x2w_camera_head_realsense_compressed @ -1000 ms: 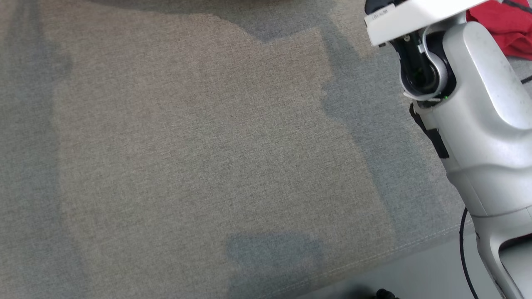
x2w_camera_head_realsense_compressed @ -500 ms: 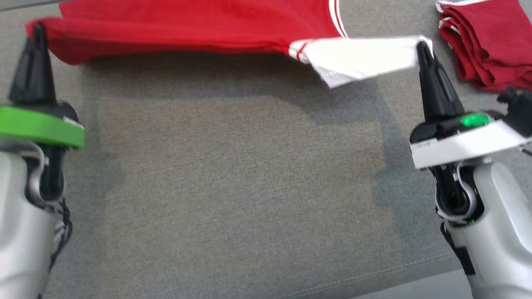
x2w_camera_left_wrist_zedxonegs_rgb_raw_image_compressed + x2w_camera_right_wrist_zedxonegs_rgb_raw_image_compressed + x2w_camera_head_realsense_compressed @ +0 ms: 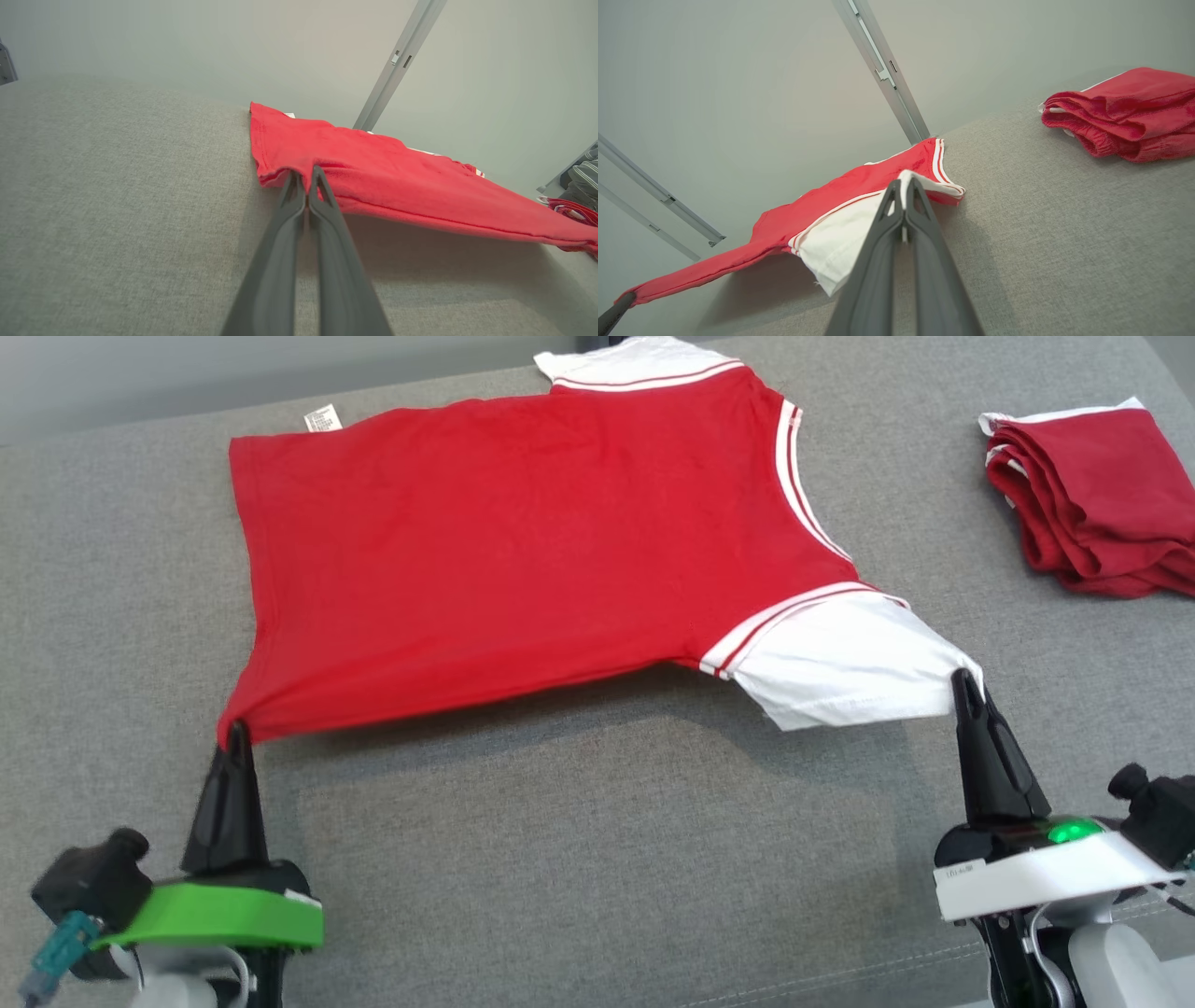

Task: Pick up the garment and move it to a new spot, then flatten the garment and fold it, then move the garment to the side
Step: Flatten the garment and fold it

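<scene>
Tilted upward since before, the head view now shows the garment (image 3: 523, 541) spread over the counter (image 3: 597, 859), hem corner clamped in the left claw (image 3: 235, 733), white sleeve in the right claw (image 3: 962, 681); flattening is judged underway.

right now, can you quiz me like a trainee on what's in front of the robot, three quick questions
1. True or false: the left tool is shut on a red hem corner of the shirt.
2. Multiple choice: which part of the shirt does the right tool pinch? A its neckline, B its white sleeve, C its care label.
3. Short answer: on which of the robot's sides does the folded red pile lie from the shirt, and do the two touch?

Key
1. True.
2. B.
3. On the robot's right; they lie apart.
</scene>
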Motion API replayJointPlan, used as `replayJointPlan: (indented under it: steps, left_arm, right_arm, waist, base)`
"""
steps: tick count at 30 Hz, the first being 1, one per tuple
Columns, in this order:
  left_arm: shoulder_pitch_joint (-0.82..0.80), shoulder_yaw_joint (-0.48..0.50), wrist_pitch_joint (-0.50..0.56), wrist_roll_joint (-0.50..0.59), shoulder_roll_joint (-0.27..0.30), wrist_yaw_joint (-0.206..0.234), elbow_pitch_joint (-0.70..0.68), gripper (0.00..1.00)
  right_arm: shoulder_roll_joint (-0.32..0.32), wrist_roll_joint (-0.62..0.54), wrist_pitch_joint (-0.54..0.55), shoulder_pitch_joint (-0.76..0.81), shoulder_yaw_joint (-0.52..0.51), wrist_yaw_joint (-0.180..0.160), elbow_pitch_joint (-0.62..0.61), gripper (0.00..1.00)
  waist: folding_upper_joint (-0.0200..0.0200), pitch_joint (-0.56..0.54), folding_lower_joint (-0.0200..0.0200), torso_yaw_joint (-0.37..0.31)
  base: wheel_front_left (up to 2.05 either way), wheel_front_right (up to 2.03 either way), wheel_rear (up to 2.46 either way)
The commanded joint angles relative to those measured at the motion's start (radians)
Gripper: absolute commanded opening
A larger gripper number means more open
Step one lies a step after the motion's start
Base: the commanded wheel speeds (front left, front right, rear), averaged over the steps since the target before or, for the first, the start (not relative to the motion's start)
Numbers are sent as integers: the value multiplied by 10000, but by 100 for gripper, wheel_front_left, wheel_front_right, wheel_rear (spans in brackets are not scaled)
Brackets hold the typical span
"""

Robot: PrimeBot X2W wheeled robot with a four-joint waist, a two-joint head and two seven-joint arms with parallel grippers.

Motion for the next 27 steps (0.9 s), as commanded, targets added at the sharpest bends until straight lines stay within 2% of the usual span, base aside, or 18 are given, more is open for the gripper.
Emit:
replayJointPlan:
  steps: [1, 6, 13, 27]
  left_arm:
    - [326, 77, 1, 186, -131, 0, -42, 0]
    - [1200, 258, 1, 756, -758, -216, 27, 0]
    - [2022, 577, 0, 1133, -1228, -448, -76, 0]
    - [3146, 586, 0, 1347, -1535, -610, -464, 0]
  right_arm:
    - [34, -150, -37, 237, -70, 0, -57, 0]
    - [213, -390, -92, 1053, -349, 0, -11, 0]
    - [376, -297, -37, 2055, -500, 0, -236, 0]
    - [549, -235, 363, 3247, -559, 0, -1000, 0]
  waist:
    - [0, -237, 1, 85]
    - [0, -659, 1, 198]
    - [0, -1134, 1, 169]
    - [0, -1637, 1, 39]
  base:
    - [0, 0, 0]
    - [0, 0, 0]
    - [0, 0, 0]
    - [0, 0, 0]
